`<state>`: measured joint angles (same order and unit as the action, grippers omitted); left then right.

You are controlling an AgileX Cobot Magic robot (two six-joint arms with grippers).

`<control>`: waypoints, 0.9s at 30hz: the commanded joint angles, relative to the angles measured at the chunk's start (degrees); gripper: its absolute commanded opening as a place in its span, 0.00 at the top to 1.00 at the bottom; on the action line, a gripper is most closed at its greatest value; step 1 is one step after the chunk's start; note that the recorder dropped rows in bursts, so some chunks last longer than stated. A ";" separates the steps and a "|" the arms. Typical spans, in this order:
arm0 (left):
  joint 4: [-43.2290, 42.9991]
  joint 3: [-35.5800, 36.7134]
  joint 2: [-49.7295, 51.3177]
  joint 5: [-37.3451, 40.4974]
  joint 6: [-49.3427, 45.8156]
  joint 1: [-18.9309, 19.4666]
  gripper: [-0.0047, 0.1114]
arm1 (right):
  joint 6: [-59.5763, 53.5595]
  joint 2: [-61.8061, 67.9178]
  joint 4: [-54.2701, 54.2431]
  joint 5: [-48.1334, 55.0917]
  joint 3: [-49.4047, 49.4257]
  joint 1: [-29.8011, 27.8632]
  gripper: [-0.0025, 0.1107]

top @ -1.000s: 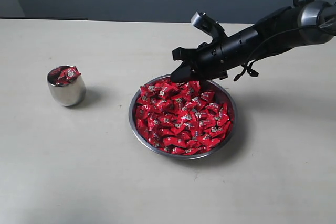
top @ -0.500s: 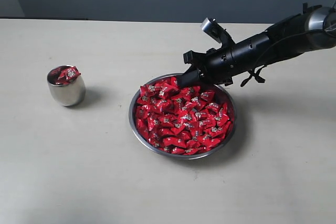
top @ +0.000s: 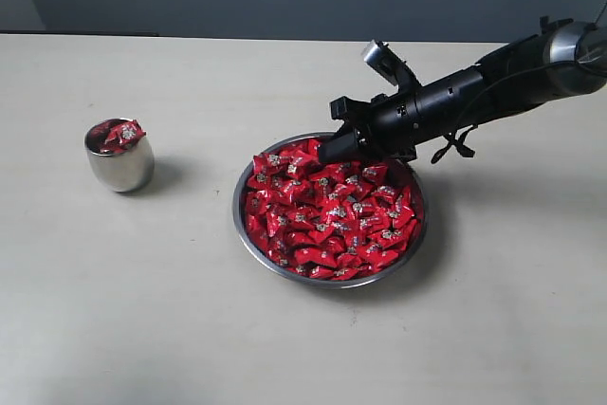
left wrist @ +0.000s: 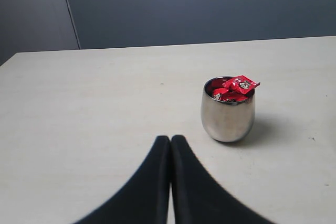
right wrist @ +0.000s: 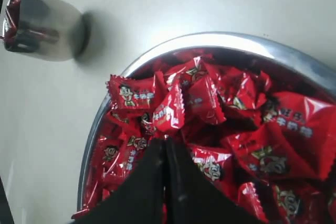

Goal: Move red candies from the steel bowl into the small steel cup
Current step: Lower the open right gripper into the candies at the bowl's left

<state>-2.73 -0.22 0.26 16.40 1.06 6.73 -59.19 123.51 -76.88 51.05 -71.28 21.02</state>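
The steel bowl (top: 236,222) sits mid-table, heaped with red candies (top: 327,215). My right gripper (top: 325,152) reaches down over the bowl's far rim, shut, its tips touching the top of the pile. In the right wrist view the gripper (right wrist: 166,141) is pressed together against the candies (right wrist: 210,93), nothing visible between the fingers, inside the bowl rim (right wrist: 210,38). The small steel cup (top: 119,166) stands at the left with red candies (top: 121,133) heaped above its rim. My left gripper (left wrist: 170,139) is shut and empty, on the near side of the cup (left wrist: 227,116).
The pale table (top: 142,310) runs to a dark wall at the back. A gap of bare tabletop lies between cup and bowl. The right arm (top: 474,87) slants in from the far right above the table.
The right gripper drew back to the right from the bowl's far rim, then dipped slightly lower onto the candies. Cup, bowl and left gripper have not moved.
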 commanded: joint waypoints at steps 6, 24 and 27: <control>0.13 0.22 -0.26 -0.09 0.06 0.03 0.96 | -1.31 0.00 -1.87 0.05 0.18 -0.26 0.67; 0.13 0.22 -0.26 -0.09 0.06 0.03 0.96 | -1.60 0.09 -3.30 -3.56 -1.69 2.41 0.69; 0.13 0.22 -0.26 -0.09 0.06 0.03 0.96 | -0.54 0.09 -2.09 -5.26 -2.11 2.41 0.69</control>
<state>-2.73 -0.22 0.26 16.40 1.06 6.73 -60.10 123.60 -79.88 47.57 -72.72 23.61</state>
